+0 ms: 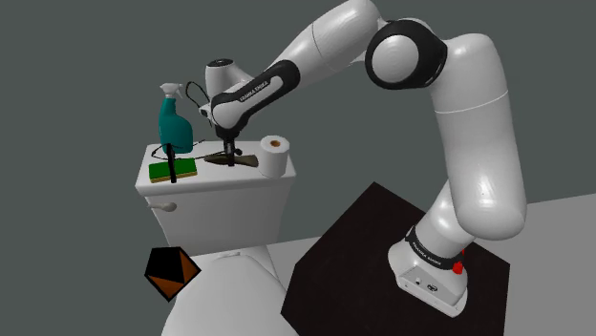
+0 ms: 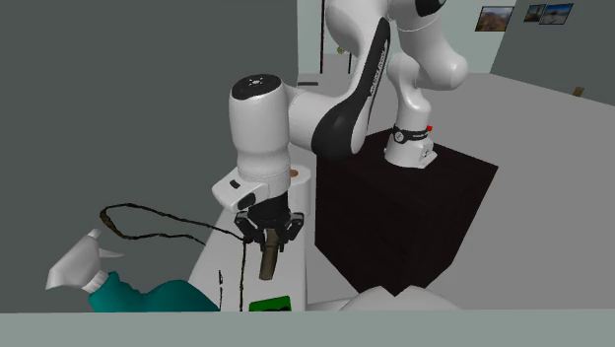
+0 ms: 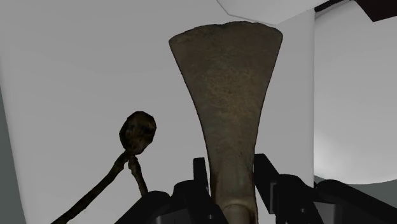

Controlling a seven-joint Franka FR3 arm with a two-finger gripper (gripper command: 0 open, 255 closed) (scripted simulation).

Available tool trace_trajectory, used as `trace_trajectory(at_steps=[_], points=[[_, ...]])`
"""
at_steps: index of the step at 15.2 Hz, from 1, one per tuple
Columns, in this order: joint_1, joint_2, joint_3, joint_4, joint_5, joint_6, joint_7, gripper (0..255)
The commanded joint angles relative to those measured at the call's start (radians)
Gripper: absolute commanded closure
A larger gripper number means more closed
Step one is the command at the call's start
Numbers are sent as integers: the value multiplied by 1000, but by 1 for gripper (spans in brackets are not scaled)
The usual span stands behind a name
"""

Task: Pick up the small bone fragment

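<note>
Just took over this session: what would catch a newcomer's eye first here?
The black hand clasps a brown bone fragment at the white toilet tank lid. Beside it on the lid stands a teal spray bottle, with a toilet-paper roll on the other side.

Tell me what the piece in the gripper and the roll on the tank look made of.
The bone fragment looks like bone, matte: brown-grey, rough and speckled. The roll is probably paper: matte white around a brown core, though drawn plain.
</note>
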Motion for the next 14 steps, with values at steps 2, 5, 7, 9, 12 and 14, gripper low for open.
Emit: trace_trajectory(at_steps=[2,5,7,9,12,14], points=[[-2,-27,3,-2,3,-25,-3,255],[-3,-53,5,-1,7,-52,-6,255],[-4,-69,7,2,9,-70,-8,255],[-5,-85,8,5,11,-89,-11,255],[-6,-107,10,11,15,-118,-14,255],[-6,-108,10,12,15,-119,-14,255]])
